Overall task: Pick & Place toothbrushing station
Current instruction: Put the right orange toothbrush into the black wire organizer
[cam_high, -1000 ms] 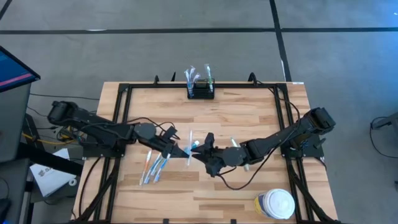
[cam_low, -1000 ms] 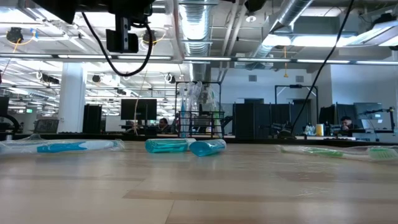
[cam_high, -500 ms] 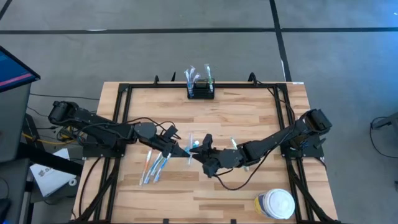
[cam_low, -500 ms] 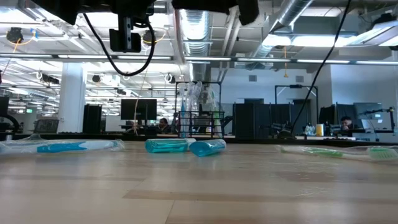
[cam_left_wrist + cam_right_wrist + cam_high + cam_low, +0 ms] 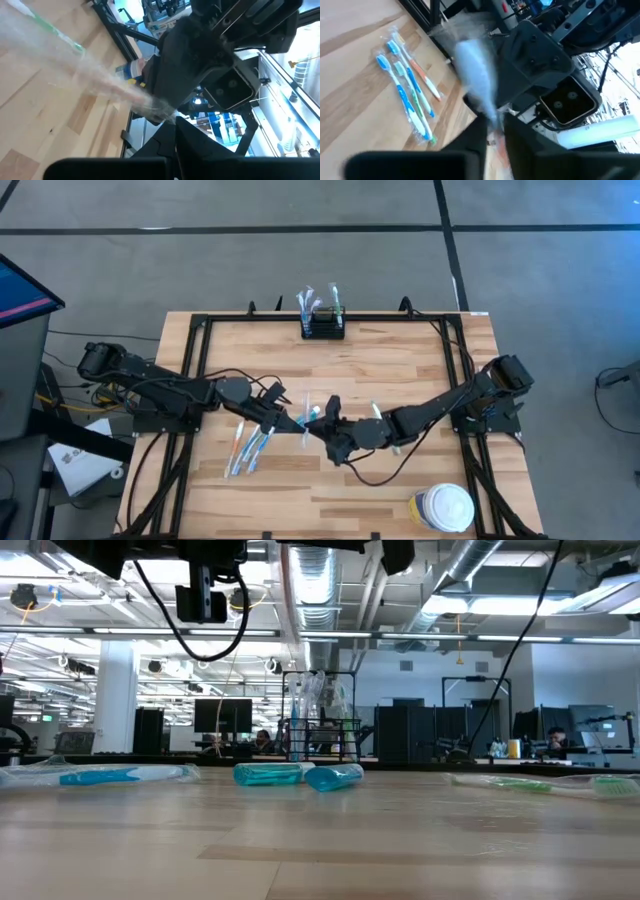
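The toothbrushing station (image 5: 324,326), a small black holder with wrapped brushes standing in it, sits at the table's far edge, also visible in the low view (image 5: 320,735). Above the table's middle, a toothbrush in a clear wrapper (image 5: 309,417) is held in the air between both grippers. My left gripper (image 5: 297,421) is shut on it from the left. My right gripper (image 5: 322,424) is closing on it from the right. Several wrapped toothbrushes (image 5: 248,448) lie flat on the table below the left arm. My left gripper pinches the wrapper's end (image 5: 156,107) between its two shut fingers, coming nearly level from the table's left. The wrapped brush runs on away from the fingers, clear of the table. My right gripper is closing on the wrapped toothbrush near its end (image 5: 491,116) between its two fingers, coming nearly level from the table's right. The brush (image 5: 474,62) sticks out past the fingers toward the left gripper, clear of the table.
One more wrapped toothbrush (image 5: 378,413) lies beside the right arm. A round white-lidded jar (image 5: 443,508) stands at the near right. A black frame (image 5: 190,380) runs along the table's edges. Cables trail under both arms. Toothbrushes (image 5: 270,774) lie across the low view.
My right gripper has edged slightly toward the left gripper and is closing on the wrapped toothbrush. My left gripper has kept still, shut on the brush the whole time.
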Controlling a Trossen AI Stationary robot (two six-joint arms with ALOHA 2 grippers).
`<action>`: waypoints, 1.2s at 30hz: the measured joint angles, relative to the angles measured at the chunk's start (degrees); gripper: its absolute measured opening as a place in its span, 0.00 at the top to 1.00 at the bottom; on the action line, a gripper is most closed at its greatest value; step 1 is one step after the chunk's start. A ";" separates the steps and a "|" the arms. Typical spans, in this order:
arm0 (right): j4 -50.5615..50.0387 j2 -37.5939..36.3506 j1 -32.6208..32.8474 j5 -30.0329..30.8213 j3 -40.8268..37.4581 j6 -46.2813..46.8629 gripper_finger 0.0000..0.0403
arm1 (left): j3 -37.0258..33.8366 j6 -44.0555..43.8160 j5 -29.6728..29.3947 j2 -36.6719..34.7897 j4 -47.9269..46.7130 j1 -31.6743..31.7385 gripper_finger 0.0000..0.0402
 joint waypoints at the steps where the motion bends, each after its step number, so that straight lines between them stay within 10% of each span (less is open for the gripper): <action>1: 0.00 0.00 0.16 -0.29 -0.02 0.25 0.96 | 0.02 0.03 0.07 -0.01 -0.01 0.00 1.00; 36: -7.74 -2.73 -1.41 3.32 -0.01 13.29 1.00 | 0.02 18.28 0.98 -8.57 -5.46 5.51 0.88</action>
